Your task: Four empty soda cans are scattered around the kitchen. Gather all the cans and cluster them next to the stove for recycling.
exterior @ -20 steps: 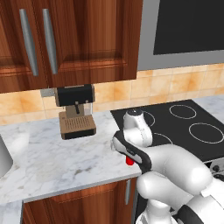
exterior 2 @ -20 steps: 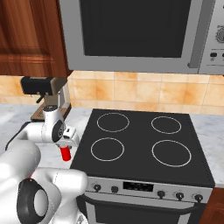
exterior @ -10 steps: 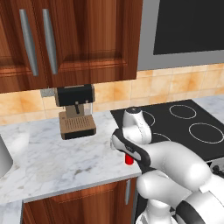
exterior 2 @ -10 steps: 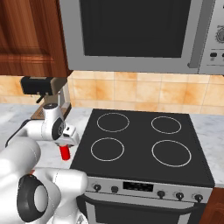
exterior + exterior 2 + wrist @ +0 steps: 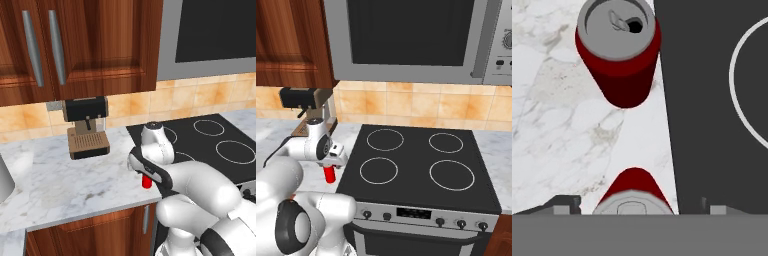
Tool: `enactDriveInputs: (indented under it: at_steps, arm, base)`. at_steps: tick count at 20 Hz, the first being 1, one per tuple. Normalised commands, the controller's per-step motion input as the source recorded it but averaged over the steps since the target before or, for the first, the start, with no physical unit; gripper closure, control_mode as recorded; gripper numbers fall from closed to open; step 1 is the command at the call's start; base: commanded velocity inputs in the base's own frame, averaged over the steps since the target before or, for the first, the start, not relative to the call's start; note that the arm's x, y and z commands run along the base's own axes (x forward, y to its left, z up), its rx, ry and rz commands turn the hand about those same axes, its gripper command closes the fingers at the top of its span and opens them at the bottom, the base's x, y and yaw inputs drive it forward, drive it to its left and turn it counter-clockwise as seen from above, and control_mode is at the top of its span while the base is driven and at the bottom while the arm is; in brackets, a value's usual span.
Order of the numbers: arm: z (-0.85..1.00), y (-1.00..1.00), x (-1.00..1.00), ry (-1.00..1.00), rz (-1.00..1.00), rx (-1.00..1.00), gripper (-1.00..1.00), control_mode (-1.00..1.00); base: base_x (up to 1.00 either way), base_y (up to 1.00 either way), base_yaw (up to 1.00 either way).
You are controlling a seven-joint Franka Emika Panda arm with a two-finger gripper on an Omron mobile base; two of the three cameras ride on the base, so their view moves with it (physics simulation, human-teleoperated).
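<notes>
**A:** How many soda cans do you count?

**B:** Two in the hand view. The near can (image 5: 632, 190) sits at the bottom of that view, and the far can (image 5: 619, 55) stands at 12 o'clock from it. Both are upright on the marble counter (image 5: 547, 125), silver tops up. The two are near each other but apart.

**A:** And the stove?

**B:** One stove (image 5: 416, 165), a black glass cooktop. The right base view shows four white burner rings and a row of knobs on the steel front. In the hand view its dark edge runs at 3 o'clock of both cans. The far can is just beside that edge, and whether it touches I cannot tell. The near can has a thin strip of marble between it and the edge.

**A:** What about the gripper?

**B:** The gripper (image 5: 634, 206) hangs straight above the near can. Its two fingers (image 5: 564, 202) are spread wide, one on either side of the can. Marble shows between the left tip and the can, so nothing is clamped.

**A:** Anything else on the counter?

**B:** One coffee machine (image 5: 87, 127) stands against the tiled wall, at 10 o'clock from the can below the hand in the left base view. Above it is a wooden cabinet (image 5: 100, 45) with two steel handles. One microwave (image 5: 406, 40) hangs over the stove.
</notes>
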Motion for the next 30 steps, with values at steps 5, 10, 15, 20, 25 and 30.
enactDriveInputs:
  at_steps: [5,10,15,20,25,30]
  arm:
    - [-0.02,-0.29,0.01,0.00,0.00,0.00,-1.00,-1.00]
    - [0.40,0.03,0.00,-0.01,0.02,0.00,-1.00,-1.00]
    - [0.45,0.31,-0.02,-0.01,0.05,0.00,-1.00,-1.00]
    - [0.45,0.30,-0.55,-0.06,0.04,0.00,-1.00,-1.00]
    - [0.13,0.05,-1.00,-0.18,0.01,0.01,-1.00,-1.00]
    - [0.00,-0.10,-1.00,-0.15,0.00,0.03,-1.00,-1.00]
  base:
    - [0.00,0.00,0.00]
    - [0.00,0.00,0.00]
    - [0.00,0.00,0.00]
    - [0.00,0.00,0.00]
    - [0.00,0.00,0.00]
    - [0.00,0.00,0.00]
